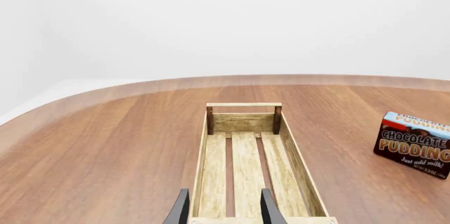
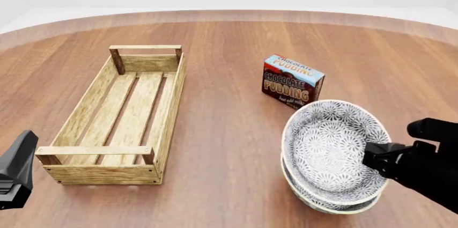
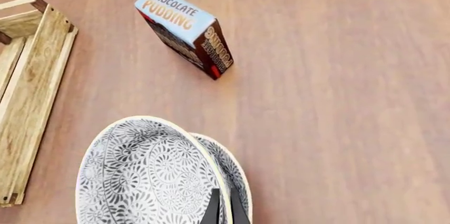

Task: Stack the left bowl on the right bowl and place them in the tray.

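While the tray (image 2: 118,112) lies left on the desk (image 2: 229,147):
Right tool (image 2: 374,155): clamped on upper bowl's (image 2: 331,145) rim, tilted over lower bowl (image 2: 325,202).
Left tool (image 1: 223,207): fingers apart, level over tray's near end.

We see a chocolate pudding box (image 2: 293,81) standing upright on the wooden table (image 2: 229,147), which serves as our landmark. The box sits near the middle of the table's surface, well in from the curved far edge. Its broad face is dark brown with "CHOCOLATE PUDDING" in orange and white letters, and its top panel is light blue with red at one end. In the right wrist view we see the same box (image 3: 184,30) turned at an angle to the table's (image 3: 338,103) grain. The left wrist view shows it (image 1: 414,144) resting on the table (image 1: 105,155), whose reddish-brown boards end in a paler rounded rim.
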You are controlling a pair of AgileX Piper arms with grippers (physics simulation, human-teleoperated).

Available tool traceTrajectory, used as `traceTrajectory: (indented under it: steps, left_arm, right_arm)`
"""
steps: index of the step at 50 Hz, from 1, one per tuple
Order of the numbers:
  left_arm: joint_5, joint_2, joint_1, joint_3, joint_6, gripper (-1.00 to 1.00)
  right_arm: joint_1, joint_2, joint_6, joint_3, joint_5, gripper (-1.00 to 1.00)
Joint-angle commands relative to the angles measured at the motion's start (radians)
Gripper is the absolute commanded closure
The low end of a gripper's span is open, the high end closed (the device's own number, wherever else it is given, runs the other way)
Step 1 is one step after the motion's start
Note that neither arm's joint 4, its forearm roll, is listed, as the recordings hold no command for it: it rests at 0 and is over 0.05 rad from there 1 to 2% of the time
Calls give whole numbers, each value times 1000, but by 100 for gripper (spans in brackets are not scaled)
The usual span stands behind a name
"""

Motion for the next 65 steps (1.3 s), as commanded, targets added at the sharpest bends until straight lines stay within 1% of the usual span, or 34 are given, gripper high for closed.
traceTrajectory:
  steps: [1,4,5,21,27,30,42,50,57,65]
  left_arm:
    - [0,0,0,0,0,-100]
    - [0,0,0,0,0,-100]
    - [0,0,0,0,0,-100]
    - [0,0,0,0,0,-100]
    - [0,0,0,0,0,-100]
    - [0,0,0,0,0,-100]
    - [0,0,0,0,0,-100]
    - [0,0,0,0,0,-100]
    - [0,0,0,0,0,-100]
    - [0,0,0,0,0,-100]
  right_arm:
    - [-7,22,-1,8,-34,100]
    - [-9,24,-4,2,-33,100]
    - [-8,23,-7,-3,-28,-100]
    - [-2,17,-7,-6,-24,-100]
    - [-5,4,-9,-12,-7,-100]
    - [-10,-12,-15,-19,17,-100]
    - [-33,-123,-44,-75,198,-100]
    - [-47,-135,-55,-90,247,-100]
    - [-29,-113,-38,-54,218,-100]
    - [5,-74,-3,-3,150,-100]
